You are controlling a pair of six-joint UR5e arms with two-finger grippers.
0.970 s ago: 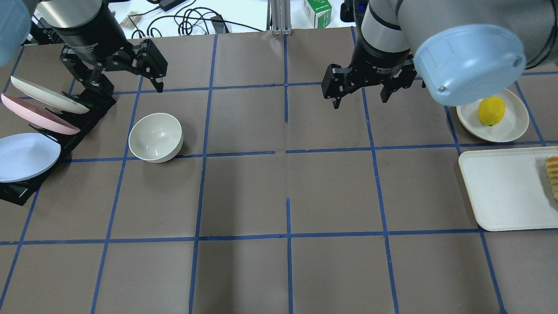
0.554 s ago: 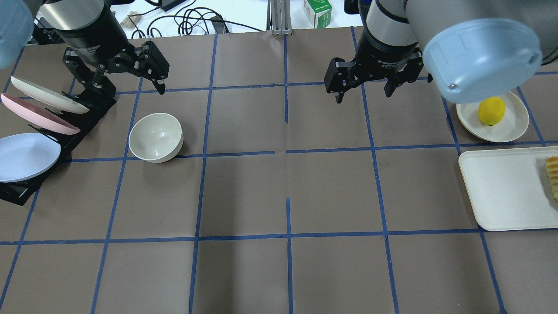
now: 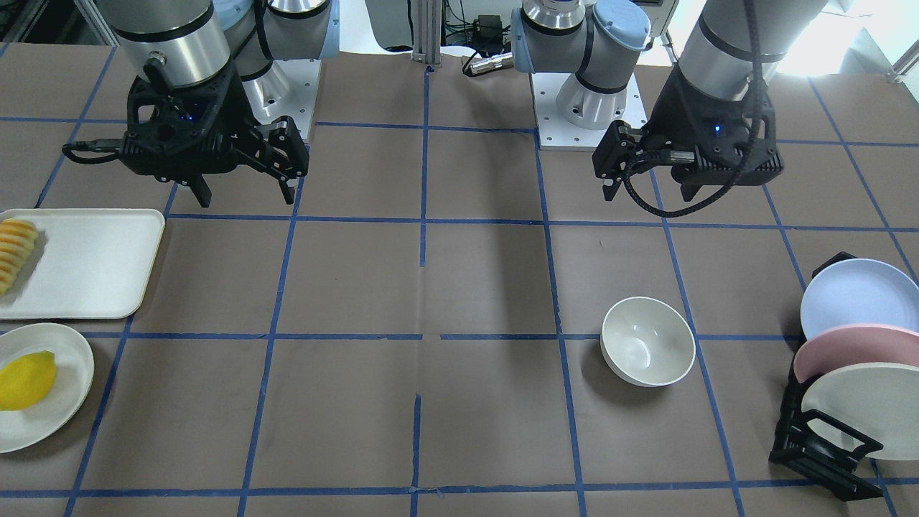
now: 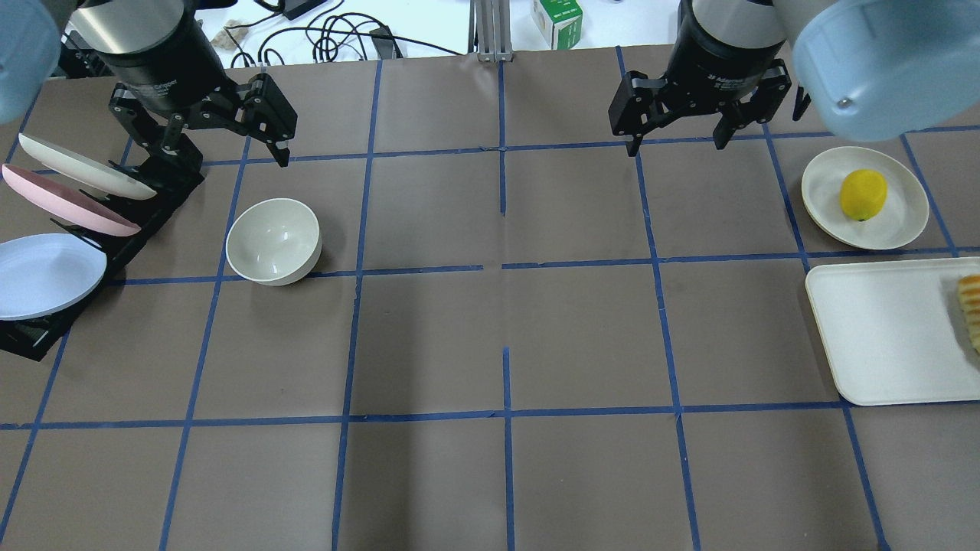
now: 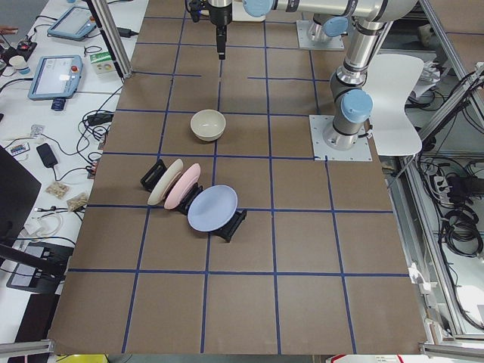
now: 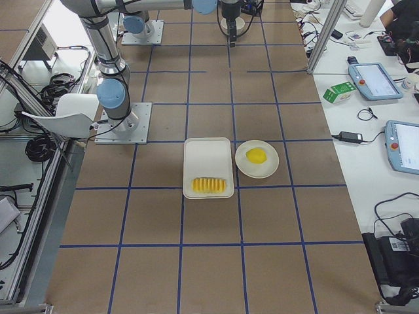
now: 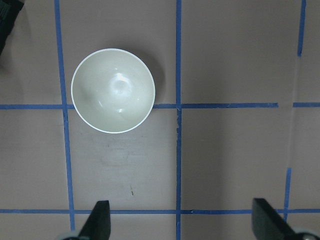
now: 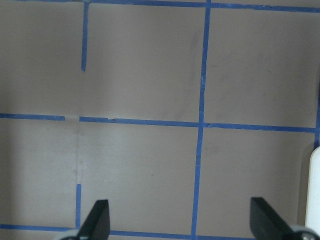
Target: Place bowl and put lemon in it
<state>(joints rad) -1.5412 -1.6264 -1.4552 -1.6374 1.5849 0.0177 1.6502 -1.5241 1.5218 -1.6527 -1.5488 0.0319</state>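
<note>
Brown gridded table (image 4: 490,337). Left gripper (image 4: 226,157) spread, empty; off-white bowl (image 4: 273,241) upright nearby, untouched. Right gripper (image 4: 674,145) spread, empty; lemon (image 4: 863,194) on plate (image 4: 903,222) rightward, apart.

Lemon (image 3: 27,380) and plate (image 3: 72,393) were clipped at the front view's lower left, ridged bread (image 4: 971,310) was cropped at the overhead's right edge.

light: bright, even, from above | shadows: soft, faint bands on table (image 4: 429,474), darker patch beside bowl (image 3: 647,350) | glare: small highlights inside bowl | focus: sharp throughout
</note>
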